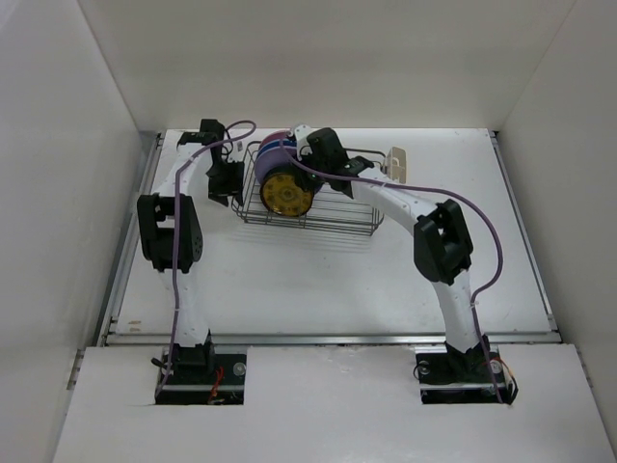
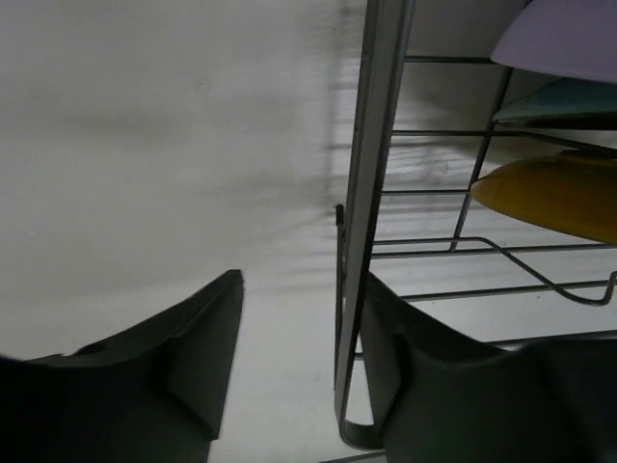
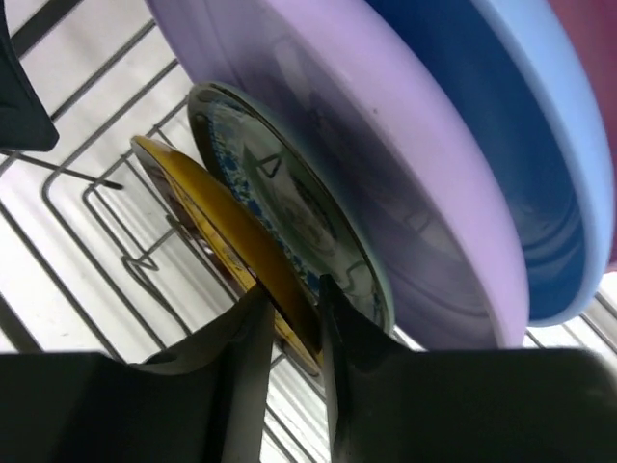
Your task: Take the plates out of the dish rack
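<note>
Two jobs here: your right gripper (image 3: 294,291) pinches the small round yellow patterned plate (image 3: 193,198) upright between its fingers for lifting, while your half-open left gripper (image 2: 304,282) straddles the dark metal wire dish rack (image 2: 376,145) at its end rail, likely to steady it.

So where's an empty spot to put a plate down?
Free: the bare table between the dish rack and the near edge, and the stretch right of its cream cup. Crowded: the rack's left end, with the plates, left hand and right hand.
</note>
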Controlling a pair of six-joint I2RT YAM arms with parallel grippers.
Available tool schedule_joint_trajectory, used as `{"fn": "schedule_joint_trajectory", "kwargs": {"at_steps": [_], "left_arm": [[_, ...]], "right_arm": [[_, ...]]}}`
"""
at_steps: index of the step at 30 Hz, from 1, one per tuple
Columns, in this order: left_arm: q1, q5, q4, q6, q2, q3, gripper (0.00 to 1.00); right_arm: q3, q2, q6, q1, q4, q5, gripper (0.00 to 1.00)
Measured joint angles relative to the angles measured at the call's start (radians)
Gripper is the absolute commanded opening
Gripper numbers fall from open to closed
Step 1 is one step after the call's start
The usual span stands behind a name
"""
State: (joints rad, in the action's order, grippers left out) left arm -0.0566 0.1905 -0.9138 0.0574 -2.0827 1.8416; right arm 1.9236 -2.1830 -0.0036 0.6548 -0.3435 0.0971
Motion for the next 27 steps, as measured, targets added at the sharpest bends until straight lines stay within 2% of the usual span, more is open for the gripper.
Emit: {"fn": "schedule_joint_trajectory", "kwargs": {"at_steps": [1, 2, 3, 4, 15, 17, 22, 27], "left_arm": [[0.0, 0.008, 0.0, -0.002, -0.011, 0.0, 0.33], [-0.001, 0.022, 0.0, -0.006, -0.018, 0.0, 0.23], [-0.004, 0.031, 0.001, -0.008, -0.025, 0.001, 0.0], [-0.011, 0.045, 0.0, -0.014, -0.029, 0.005, 0.0], [-0.02, 0.065, -0.004, -0.016, -0.032, 0.011, 0.0], [-0.02, 0.066, -0.005, -0.022, -0.032, 0.011, 0.0], [-0.02, 0.066, -0.006, -0.033, -0.032, 0.011, 0.0], [-0.02, 0.066, -0.007, -0.035, -0.032, 0.011, 0.02]], "right_arm": [[0.0, 0.0, -0.01, 0.0, -0.001, -0.003, 0.15], [0.0, 0.0, -0.029, -0.001, -0.002, -0.008, 0.1], [0.0, 0.0, -0.048, -0.002, -0.002, -0.011, 0.05], [0.0, 0.0, -0.061, -0.002, 0.001, -0.012, 0.0], [-0.002, 0.046, -0.158, 0.013, -0.015, -0.105, 0.0], [-0.016, 0.087, -0.159, 0.014, -0.006, -0.13, 0.0], [-0.105, 0.306, -0.157, 0.019, 0.017, -0.195, 0.0], [-0.156, 0.468, -0.158, 0.048, 0.023, -0.176, 0.0]]}}
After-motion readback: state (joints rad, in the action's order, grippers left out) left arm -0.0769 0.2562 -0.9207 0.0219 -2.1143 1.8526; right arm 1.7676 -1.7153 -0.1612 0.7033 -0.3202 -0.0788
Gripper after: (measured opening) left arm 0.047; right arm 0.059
